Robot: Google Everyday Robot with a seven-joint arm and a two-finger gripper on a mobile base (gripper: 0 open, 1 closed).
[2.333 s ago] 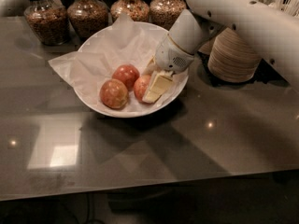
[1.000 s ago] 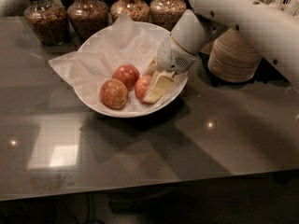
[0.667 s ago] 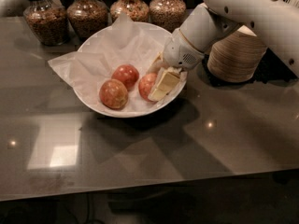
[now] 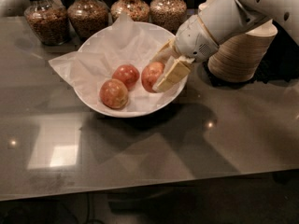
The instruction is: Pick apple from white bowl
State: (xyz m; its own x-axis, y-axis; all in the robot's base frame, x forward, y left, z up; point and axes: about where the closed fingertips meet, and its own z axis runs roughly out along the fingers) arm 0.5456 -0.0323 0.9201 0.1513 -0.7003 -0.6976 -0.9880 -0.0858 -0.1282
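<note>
The white bowl (image 4: 135, 114) stands on the dark table, lined with crinkled white paper (image 4: 88, 64). My gripper (image 4: 157, 73) reaches in from the right and is shut on the pinkish-red apple (image 4: 149, 76), one pale finger (image 4: 172, 73) in front of it and one behind. The apple is held at the bowl's right side, slightly raised. A yellow-orange mottled apple (image 4: 114, 93) and a smaller darker red apple (image 4: 126, 74) lie on the paper to its left.
Several glass jars of grains (image 4: 88, 14) line the back behind the bowl. A tall stack of tan disposable bowls (image 4: 239, 50) stands right of the bowl, partly behind my arm. The table's front edge (image 4: 140, 190) runs across the bottom.
My gripper, shut on the pinkish-red apple, has lifted it up and a little to the right. The other two apples have stayed put.
</note>
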